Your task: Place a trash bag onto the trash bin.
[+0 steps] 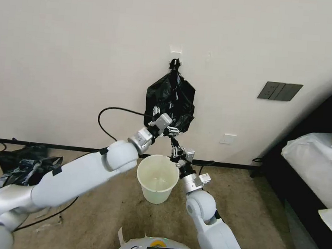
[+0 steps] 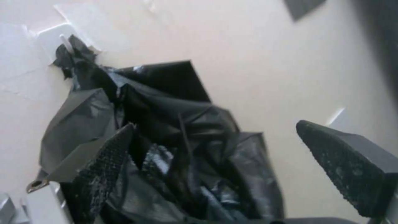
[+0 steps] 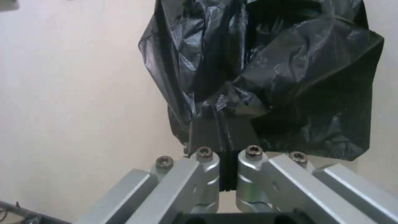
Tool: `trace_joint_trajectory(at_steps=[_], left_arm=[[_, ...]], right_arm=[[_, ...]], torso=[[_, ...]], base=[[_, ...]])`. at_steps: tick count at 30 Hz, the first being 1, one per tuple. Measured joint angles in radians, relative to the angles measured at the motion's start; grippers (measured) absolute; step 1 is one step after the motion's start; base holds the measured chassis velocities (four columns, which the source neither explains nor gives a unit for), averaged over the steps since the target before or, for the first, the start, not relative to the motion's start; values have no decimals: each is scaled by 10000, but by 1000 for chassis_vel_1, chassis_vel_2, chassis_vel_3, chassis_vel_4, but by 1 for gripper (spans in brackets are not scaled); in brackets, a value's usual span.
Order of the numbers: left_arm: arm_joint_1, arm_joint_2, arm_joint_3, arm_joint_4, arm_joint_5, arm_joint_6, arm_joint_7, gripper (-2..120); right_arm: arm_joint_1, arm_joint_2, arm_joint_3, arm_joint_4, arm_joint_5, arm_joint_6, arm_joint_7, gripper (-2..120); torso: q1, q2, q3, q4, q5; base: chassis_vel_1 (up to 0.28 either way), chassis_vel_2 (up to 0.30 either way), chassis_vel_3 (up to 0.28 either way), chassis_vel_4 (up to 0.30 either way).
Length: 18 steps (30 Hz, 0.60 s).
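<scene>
Hanging from a small white wall hook (image 1: 175, 49), black trash bag (image 1: 170, 100) bunched flat against the wall, lower edge above and behind cream trash bin (image 1: 157, 179). Bin upright on carpet (image 1: 102, 207), mouth open, rim bare. Left gripper (image 1: 172, 130) raised to the bag's lower edge; right gripper (image 1: 172, 139) just beneath it, reaching up from beside the bin's rim. Open carpet around the bin; black plastic pile (image 1: 25, 163) well off to the left by the wall, bed (image 1: 316, 163) along the right edge. Grey wall plate (image 1: 279, 91) right of the bag.

Left wrist view: fingers (image 2: 105, 158) spread wide apart, one dark textured pad lying against the bag's (image 2: 174, 137) folds, the other out over bare wall. Bag's knotted top caught on the hook (image 2: 62, 37).

Right wrist view: fingers (image 3: 224, 133) pressed together, clamped on a pinch of the bag's (image 3: 269, 68) lower folds. Bag's side and bottom edges ragged, plain wall open to either side.
</scene>
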Motion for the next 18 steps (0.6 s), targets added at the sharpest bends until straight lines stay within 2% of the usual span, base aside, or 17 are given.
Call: trace_joint_trajectory(at_steps=[2,6,9,11,14,18], left_arm=[[-362,-142,157,108,-9,748,-236,100],[-637,-338,247,292,-15,1161,-343,99],[-796,-542,401,432,-117,1483,-441,85],[-800,-548,446,432,-124,1586,-468,82],[-755,-598,457,375,-121,2345,-893,67],[-766,-676,380,419,-121,2533,-1131,59]], right_arm=[[0,1,1,-20,1,19,-2,0],[0,7,0,-18,6,27,-5,0],[-5,4,20,1,17,37,-5,0],[-13,-4,31,7,22,43,-5,0],[-23,-19,77,28,50,50,-5,0],[-23,-28,91,21,78,52,-5,0]], torso=[[0,0,0,0,0],[0,1,0,0,1],[0,0,0,-3,0],[0,0,0,-2,0],[-1,0,-1,0,0],[-1,1,-1,0,0]], base=[[0,0,0,0],[0,0,0,0],[0,0,0,0],[0,0,0,0],[0,0,0,0],[0,0,0,0]])
